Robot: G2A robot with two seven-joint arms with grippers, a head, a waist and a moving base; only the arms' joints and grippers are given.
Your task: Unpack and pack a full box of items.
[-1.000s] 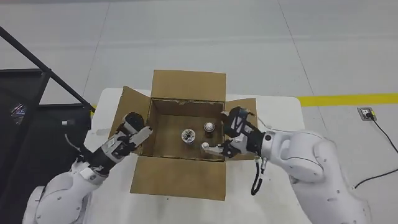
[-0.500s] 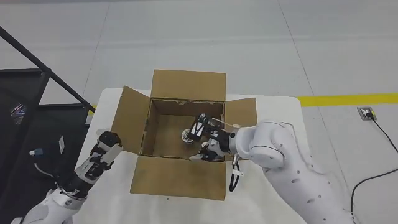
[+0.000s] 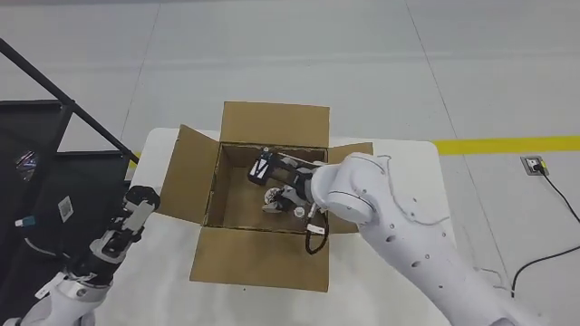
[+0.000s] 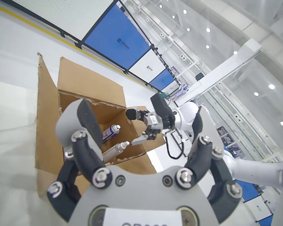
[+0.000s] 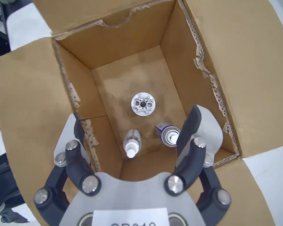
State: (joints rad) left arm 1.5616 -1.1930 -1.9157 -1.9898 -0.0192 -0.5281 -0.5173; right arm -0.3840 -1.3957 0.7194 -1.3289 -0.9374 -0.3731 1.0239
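Note:
An open cardboard box point(image 3: 258, 258) stands on the white table with all its flaps folded out. On its floor are a round white metal disc point(image 5: 142, 104), a white spray bottle point(image 5: 131, 142) and a purple-labelled spray can point(image 5: 168, 134), both upright. My right gripper point(image 5: 134, 123) hangs open over the box mouth, above the bottle and can, holding nothing. From the left wrist view it point(image 4: 143, 137) sits over the box's far side. My left gripper point(image 4: 143, 121) is open and empty, off the box's left flap near the table's left edge point(image 3: 142, 197).
The white table point(image 3: 399, 235) has bare room to the right of the box. A black frame and dark rack point(image 3: 54, 172) stand just left of the table. The box's torn inner rim point(image 5: 202, 62) is ragged.
My right gripper swung from the box's right side leftward over the inside of the box. My left arm drew back from the left flap toward the table's left edge.

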